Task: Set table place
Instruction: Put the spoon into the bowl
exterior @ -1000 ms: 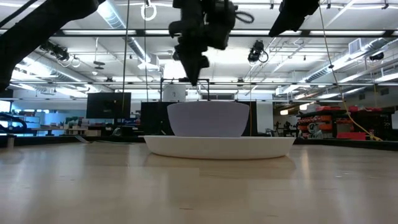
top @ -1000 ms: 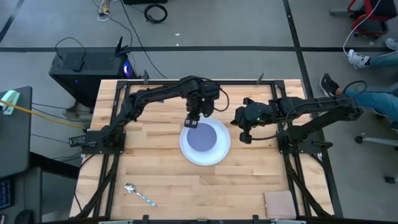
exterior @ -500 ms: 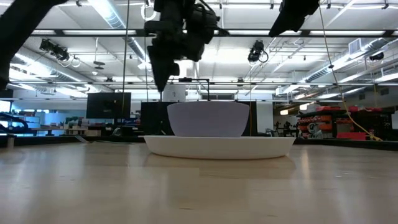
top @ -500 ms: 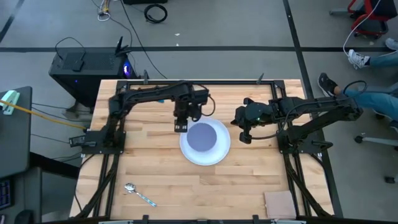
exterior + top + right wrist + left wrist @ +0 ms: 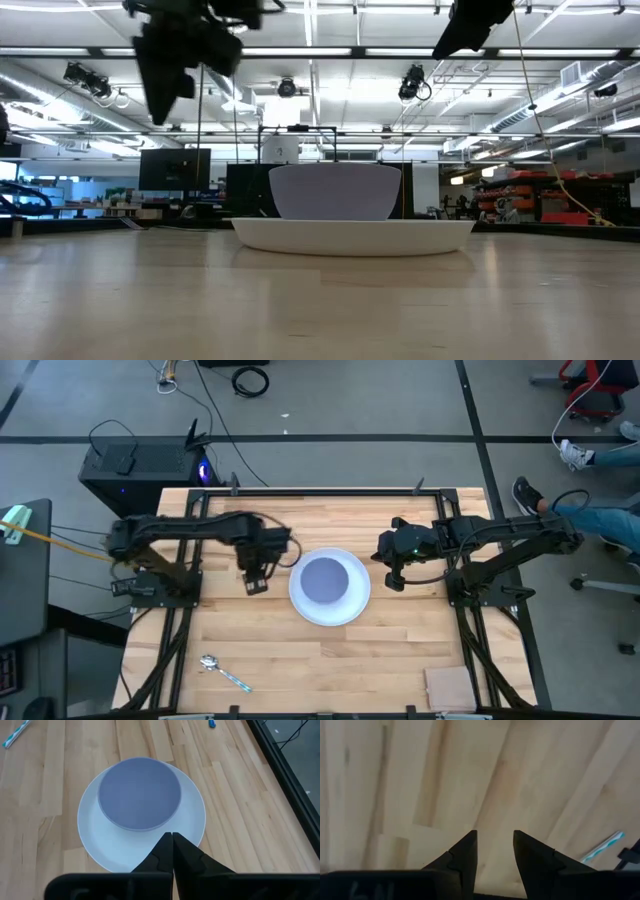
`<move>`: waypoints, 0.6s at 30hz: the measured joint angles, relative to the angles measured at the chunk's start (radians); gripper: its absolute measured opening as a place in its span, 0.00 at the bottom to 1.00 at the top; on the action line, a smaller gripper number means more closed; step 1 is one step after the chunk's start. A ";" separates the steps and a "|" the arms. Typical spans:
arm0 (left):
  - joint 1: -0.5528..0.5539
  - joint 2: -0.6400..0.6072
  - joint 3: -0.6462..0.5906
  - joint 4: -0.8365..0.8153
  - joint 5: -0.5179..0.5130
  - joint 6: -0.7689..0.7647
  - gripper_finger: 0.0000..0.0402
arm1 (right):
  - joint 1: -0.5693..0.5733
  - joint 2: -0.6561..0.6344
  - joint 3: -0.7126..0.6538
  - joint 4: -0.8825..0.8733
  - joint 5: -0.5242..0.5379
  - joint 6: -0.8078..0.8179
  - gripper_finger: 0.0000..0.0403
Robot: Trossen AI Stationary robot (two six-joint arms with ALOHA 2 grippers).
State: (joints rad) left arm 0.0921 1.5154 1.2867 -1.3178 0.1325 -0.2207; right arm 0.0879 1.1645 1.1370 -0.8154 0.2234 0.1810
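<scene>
Bowl (image 5: 325, 580) seated on plate (image 5: 354, 610), centre frame. My left gripper (image 5: 254, 582), fingers parted and empty, presumably heads next for the spoon (image 5: 222, 672), lower left.

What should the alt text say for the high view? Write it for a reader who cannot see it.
A lavender-blue bowl sits on a round white plate at the middle of a pale wooden table. The left pincer, open and empty, hovers left of the plate; the right pincer, shut, waits to its right. A spoon lies near the front left corner.
</scene>
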 joint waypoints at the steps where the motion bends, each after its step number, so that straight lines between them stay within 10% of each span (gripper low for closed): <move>1: -0.020 -0.031 -0.029 0.021 0.000 -0.024 0.34 | 0.000 0.000 0.000 0.000 0.000 0.000 0.02; 18: -0.451 -0.190 -0.286 0.278 0.000 -0.322 0.32 | 0.049 0.000 0.000 0.023 0.000 0.000 0.01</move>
State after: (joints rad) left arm -0.3591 1.3257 1.0006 -1.0396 0.1328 -0.5426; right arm 0.1371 1.1646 1.1370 -0.7926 0.2230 0.1806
